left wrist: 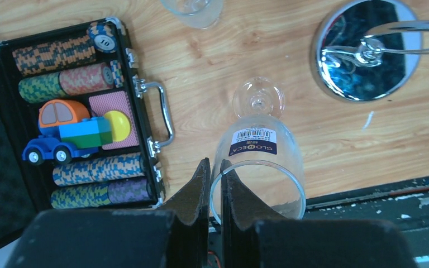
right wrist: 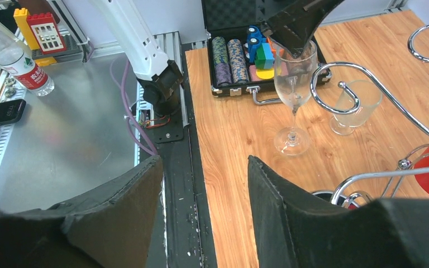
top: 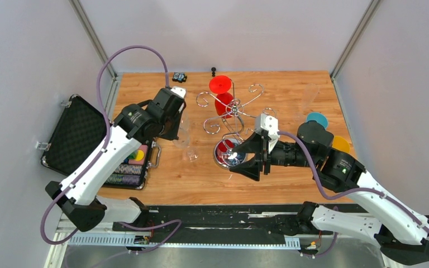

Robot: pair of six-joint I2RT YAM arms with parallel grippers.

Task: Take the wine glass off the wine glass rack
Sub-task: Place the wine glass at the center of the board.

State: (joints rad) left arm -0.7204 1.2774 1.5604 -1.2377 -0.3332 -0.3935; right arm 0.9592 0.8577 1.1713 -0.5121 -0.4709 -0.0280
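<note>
Carrying the glass to its place looks to me like the step in hand. The wine glass (right wrist: 292,84) hangs from my left gripper, foot above the wood, already off the rack (top: 233,110) and near it on its left. My left gripper (left wrist: 215,170) pinches the rim, one finger inside the bowl and one outside. My right gripper (right wrist: 204,162) sits above the rack's mirrored base, fingers spread wide and holding nothing.

Next I would lower the glass onto the table, part the left fingers just enough to free the rim, then lift straight up. A sideways pull could tip the glass, tall as it is on a small foot.

Count:
- two arms
- one rack
- one wine glass in hand
- one tumbler (right wrist: 357,103) just beside it
- one red glass (top: 222,95) hanging on the rack
- one open chip case (top: 75,134)
- at the table's right side, one more clear glass (top: 310,97), plus a blue disc (top: 317,119) and a yellow disc (top: 341,144) that I cannot identify
</note>
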